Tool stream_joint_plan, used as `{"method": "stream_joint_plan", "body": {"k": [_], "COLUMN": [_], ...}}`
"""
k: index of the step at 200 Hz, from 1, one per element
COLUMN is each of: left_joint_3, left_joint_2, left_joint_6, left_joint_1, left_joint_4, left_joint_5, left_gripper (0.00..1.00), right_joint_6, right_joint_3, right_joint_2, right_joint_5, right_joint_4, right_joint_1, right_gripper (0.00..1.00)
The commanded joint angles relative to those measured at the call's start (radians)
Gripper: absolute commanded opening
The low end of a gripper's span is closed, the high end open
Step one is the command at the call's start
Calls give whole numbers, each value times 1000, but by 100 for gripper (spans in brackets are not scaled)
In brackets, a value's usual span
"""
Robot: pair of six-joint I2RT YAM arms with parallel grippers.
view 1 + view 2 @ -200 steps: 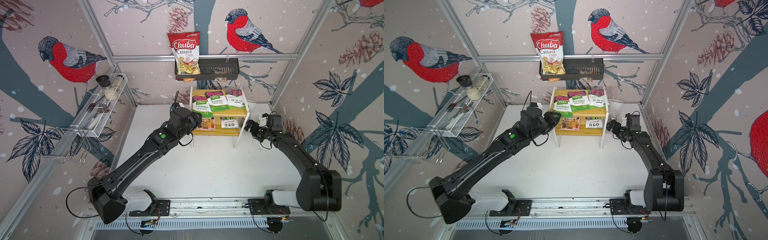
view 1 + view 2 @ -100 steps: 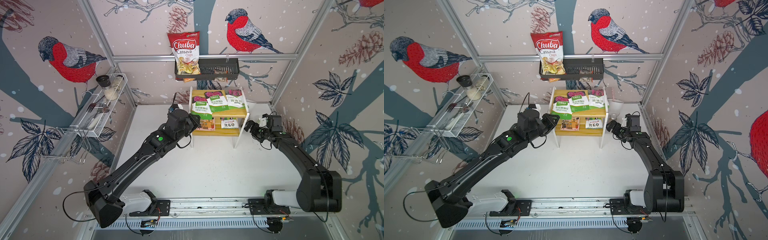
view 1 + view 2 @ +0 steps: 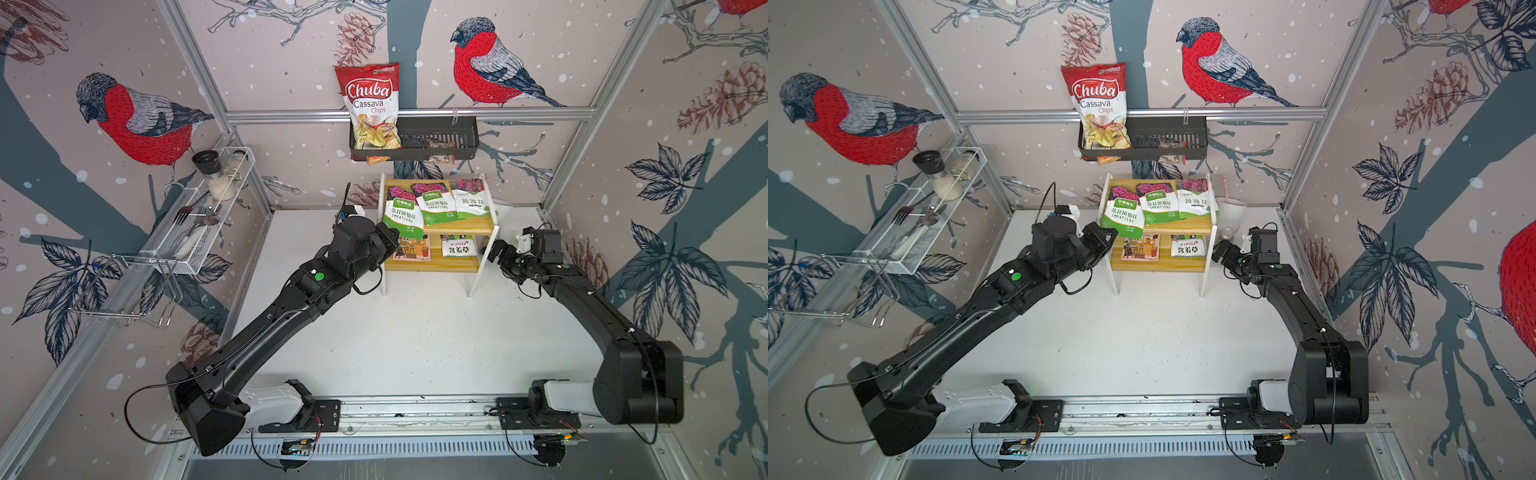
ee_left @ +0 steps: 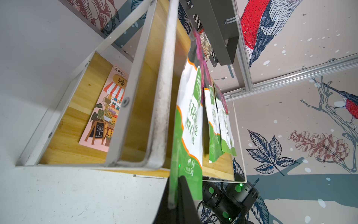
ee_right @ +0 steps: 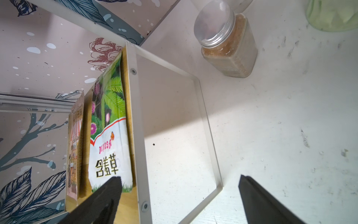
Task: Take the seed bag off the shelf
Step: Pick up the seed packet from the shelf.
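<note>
The shelf (image 3: pixel 457 226) (image 3: pixel 1183 226), pine boards with white side frames, stands at the back of the table. Three green-and-white seed bags lie on its top tier. The leftmost seed bag (image 3: pixel 403 216) (image 3: pixel 1127 214) (image 4: pixel 190 120) overhangs the front edge. My left gripper (image 3: pixel 388 245) (image 3: pixel 1106 239) (image 4: pixel 174 194) is shut on that bag's green lower edge. My right gripper (image 3: pixel 496 251) (image 3: pixel 1221 249) (image 5: pixel 179 179) is open beside the shelf's right side frame (image 5: pixel 135 116), holding nothing. One of its fingers sits in front of the mimosa packet (image 5: pixel 108 139) on the lower tier.
A pink packet (image 3: pixel 411 249) also lies on the lower tier. A black wall basket (image 3: pixel 440 137) with a Chuba chips bag (image 3: pixel 370 104) hangs above the shelf. A wire rack (image 3: pixel 199 224) is on the left wall. A jar (image 5: pixel 226 44) and a white cup (image 3: pixel 1229 212) stand right of the shelf.
The left jaws have closed onto the leftmost bag's lower edge, and the left arm has drawn back slightly. The right arm has not moved.
</note>
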State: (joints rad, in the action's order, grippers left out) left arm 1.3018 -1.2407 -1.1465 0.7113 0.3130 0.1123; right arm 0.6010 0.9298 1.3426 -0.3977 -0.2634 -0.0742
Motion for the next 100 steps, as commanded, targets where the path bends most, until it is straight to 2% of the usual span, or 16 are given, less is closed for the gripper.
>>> {"method": "stream_joint_plan", "body": {"k": [1,100], "left_joint_3": [-10,97], "left_joint_2": [20,-12], "left_joint_6": [5,82], "left_joint_1": [-2,-32], "left_joint_4": [-22,-69], "left_joint_5": [10,-45], "left_gripper": [0,0], "right_joint_6": [5,15], "right_joint_3": [5,26], "right_joint_2": [2,19], "right_joint_5": [3,16], "right_joint_4": [26,29], "right_joint_1": [-3,-27], "right_gripper": [100,100]}}
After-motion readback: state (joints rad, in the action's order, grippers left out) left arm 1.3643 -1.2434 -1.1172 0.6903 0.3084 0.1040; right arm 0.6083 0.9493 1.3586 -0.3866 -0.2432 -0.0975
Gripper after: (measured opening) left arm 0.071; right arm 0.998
